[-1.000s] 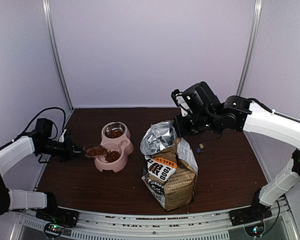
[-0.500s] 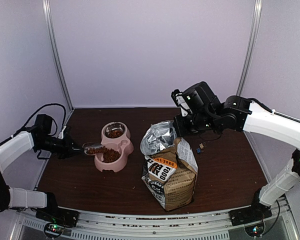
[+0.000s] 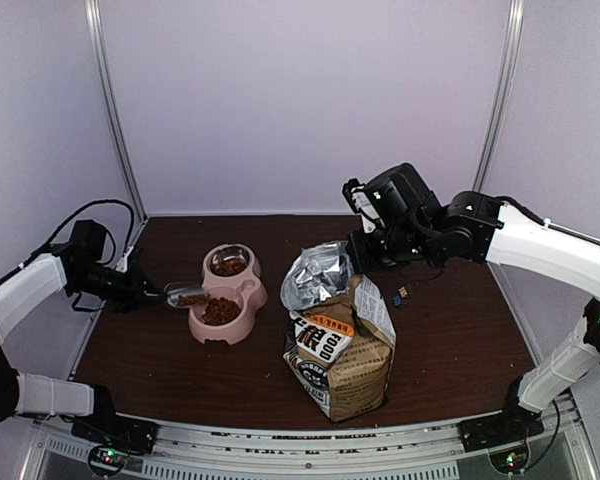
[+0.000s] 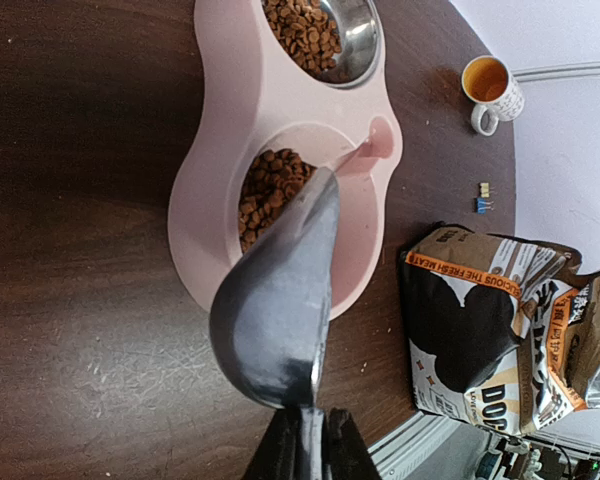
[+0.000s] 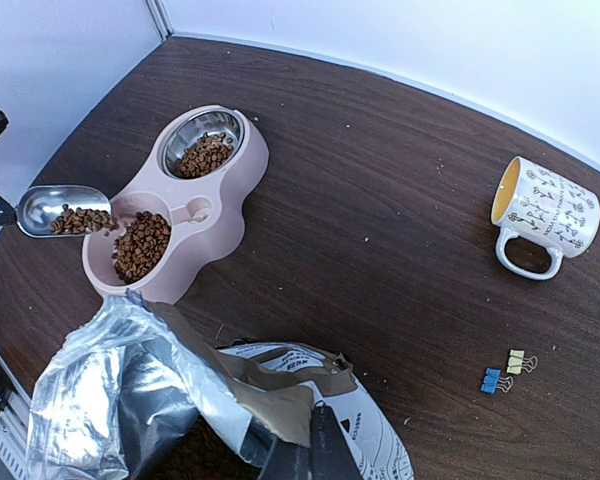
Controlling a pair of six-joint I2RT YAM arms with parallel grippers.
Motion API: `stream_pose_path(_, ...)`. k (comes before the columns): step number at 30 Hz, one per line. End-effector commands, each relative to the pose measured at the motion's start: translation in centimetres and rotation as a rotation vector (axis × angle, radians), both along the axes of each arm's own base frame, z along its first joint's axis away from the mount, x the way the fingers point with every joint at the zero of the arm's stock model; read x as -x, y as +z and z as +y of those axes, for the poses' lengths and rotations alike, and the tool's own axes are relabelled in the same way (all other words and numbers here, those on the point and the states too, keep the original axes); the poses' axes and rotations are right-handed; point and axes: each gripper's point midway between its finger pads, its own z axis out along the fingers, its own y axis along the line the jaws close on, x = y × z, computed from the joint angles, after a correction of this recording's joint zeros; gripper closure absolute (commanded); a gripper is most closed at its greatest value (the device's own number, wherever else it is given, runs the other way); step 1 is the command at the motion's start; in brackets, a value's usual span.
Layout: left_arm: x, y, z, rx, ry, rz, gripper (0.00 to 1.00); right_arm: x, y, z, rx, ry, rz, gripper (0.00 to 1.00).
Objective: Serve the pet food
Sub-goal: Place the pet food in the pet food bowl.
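Observation:
My left gripper (image 4: pixel 305 440) is shut on the handle of a silver scoop (image 4: pixel 280 290). The scoop (image 3: pixel 185 294) is tilted at the left rim of the pink double bowl (image 3: pixel 242 298) and still holds some pet food (image 5: pixel 80 220). Pet food (image 4: pixel 270 190) also lies heaped in the bowl's near compartment and in the far metal-lined one (image 5: pixel 205 155). The kraft dog-food bag (image 3: pixel 340 360) stands open right of the bowl. My right gripper (image 5: pixel 315 450) is shut on the bag's torn top edge (image 5: pixel 280 400), holding the foil mouth open over kibble inside.
A white patterned mug (image 5: pixel 540 215) lies on its side at the back right of the dark wooden table. Two small binder clips (image 5: pixel 505 372), blue and yellow, lie near it. The table's near edge (image 4: pixel 420 440) runs just below the bag.
My left arm has risen a little, tipping the scoop toward the bowl's near compartment. The right arm and the bag have not moved.

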Motion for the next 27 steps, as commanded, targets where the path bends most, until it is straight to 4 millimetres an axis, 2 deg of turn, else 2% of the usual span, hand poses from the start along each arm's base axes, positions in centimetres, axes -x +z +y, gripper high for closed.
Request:
stream_pose_path(1,-0.5,0.9,-0.2,-0.066,-0.036,-0.042,1.00,-1.7,1.6,-0.9,-0.016,-0.067,-0.071,1.00)
stream_pose_path(12,-0.7,1.4,-0.7,-0.194,-0.083,-0.059,1.00,-1.7,1.5,-1.2,-0.012,-0.073,-0.073,1.00)
stream_pose_path(27,-0.7,2.1,-0.8,-0.267,-0.103,-0.077,1.00,-1.6,1.3,-1.2,-0.009,-0.073,-0.073,1.00)
